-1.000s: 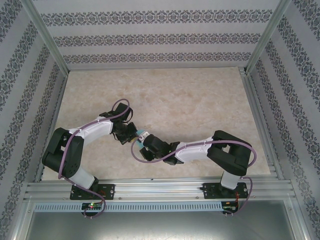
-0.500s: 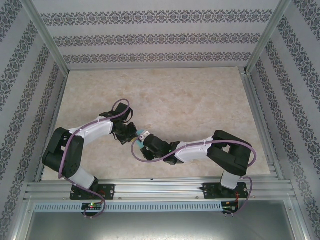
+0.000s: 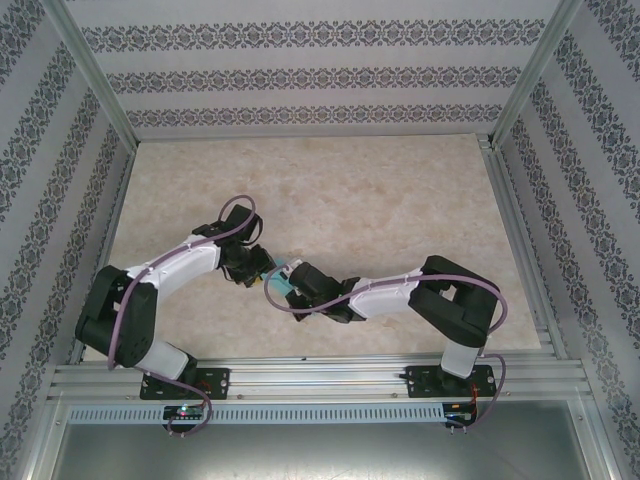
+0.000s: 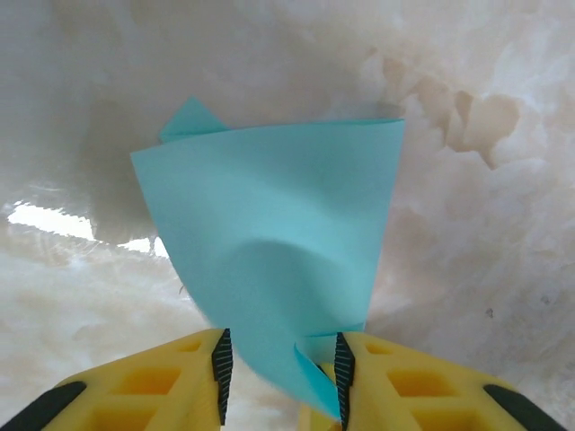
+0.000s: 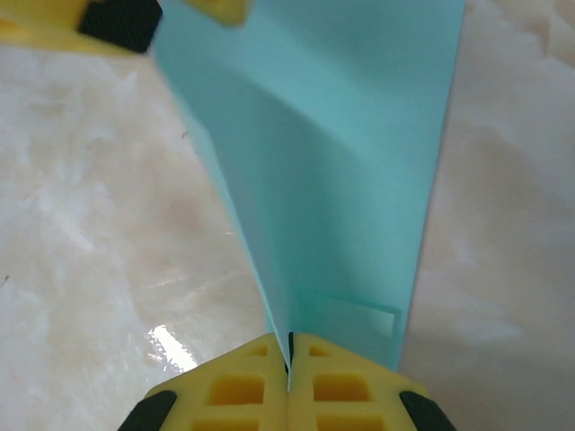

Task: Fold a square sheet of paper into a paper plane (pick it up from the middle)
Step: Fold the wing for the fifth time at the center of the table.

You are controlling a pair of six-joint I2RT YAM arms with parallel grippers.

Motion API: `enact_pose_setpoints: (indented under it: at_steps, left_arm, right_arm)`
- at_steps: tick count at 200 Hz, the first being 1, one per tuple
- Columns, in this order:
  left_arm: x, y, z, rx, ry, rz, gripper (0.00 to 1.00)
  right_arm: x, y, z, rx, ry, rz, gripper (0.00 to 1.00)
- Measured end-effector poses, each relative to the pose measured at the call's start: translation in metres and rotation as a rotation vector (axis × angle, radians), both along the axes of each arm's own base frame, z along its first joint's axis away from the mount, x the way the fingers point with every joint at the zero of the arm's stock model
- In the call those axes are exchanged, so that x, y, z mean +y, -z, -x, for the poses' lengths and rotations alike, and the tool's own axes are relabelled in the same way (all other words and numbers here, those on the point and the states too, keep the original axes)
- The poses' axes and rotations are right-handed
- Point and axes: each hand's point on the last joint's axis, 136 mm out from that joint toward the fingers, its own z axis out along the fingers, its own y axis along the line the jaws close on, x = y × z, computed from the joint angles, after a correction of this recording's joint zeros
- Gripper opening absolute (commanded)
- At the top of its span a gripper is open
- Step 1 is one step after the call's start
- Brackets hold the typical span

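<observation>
L gripper (image 4: 279,368) just let go, jaws apart round blue paper (image 4: 287,206); R gripper (image 5: 289,357) pinches it tight.

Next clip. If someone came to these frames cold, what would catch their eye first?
First, the turquoise sheet of paper, partly folded and bowed, bright against the pale marbled table, where the two arms meet near the table's front middle. Next, the right gripper, its yellow fingers pressed shut on the paper's narrow end. The left gripper stands with its jaws apart and the paper's other end passing between them.
</observation>
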Motion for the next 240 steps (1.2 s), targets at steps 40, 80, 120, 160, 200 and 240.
enact_pose_setpoints:
  at_steps: [40, 80, 120, 160, 200, 240]
  left_arm:
    - [0.008, -0.008, 0.002, -0.026, -0.014, -0.03, 0.44]
    - [0.017, -0.009, 0.012, -0.043, -0.024, -0.036, 0.42]
    - [0.02, -0.006, 0.023, -0.063, -0.028, -0.016, 0.31]
    - [0.009, -0.002, 0.023, -0.114, -0.011, 0.07, 0.27]
    - [-0.007, -0.004, 0.012, -0.171, -0.003, 0.166, 0.28]
    - [-0.019, -0.006, -0.003, -0.221, 0.006, 0.223, 0.28]
  right_arm:
    - [0.006, 0.0, 0.001, 0.028, -0.009, -0.014, 0.01]
    - [0.011, 0.0, -0.001, 0.166, 0.025, -0.113, 0.01]
    - [0.015, 0.0, -0.01, 0.32, 0.086, -0.246, 0.01]
    - [0.017, 0.0, -0.011, 0.395, 0.121, -0.297, 0.02]
    - [0.017, 0.0, -0.011, 0.41, 0.137, -0.3, 0.02]
    - [0.017, 0.0, -0.011, 0.418, 0.145, -0.302, 0.02]
